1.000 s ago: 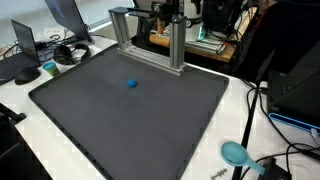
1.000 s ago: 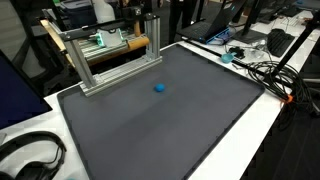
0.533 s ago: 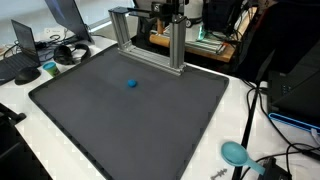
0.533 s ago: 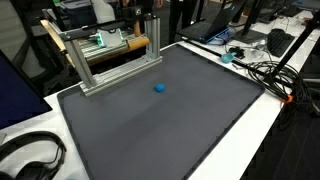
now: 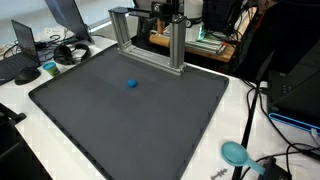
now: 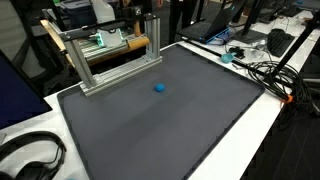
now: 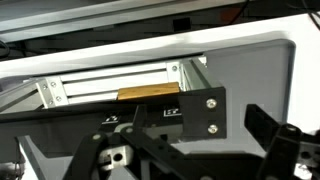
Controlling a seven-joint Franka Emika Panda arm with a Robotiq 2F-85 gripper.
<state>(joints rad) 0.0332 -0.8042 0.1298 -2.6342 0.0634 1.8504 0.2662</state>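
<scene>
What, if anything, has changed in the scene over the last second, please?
Nothing visibly changed. The ball lies at the same spot on the mat, the frame stands as before at the mat's far edge, and the gripper stays open by the frame, holding nothing.

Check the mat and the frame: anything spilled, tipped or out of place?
Nothing stands out. The blue ball sits alone on the dark mat, the metal frame stands upright at one edge of the mat, and the open gripper up by the frame holds nothing. No spill or damage shows.
</scene>
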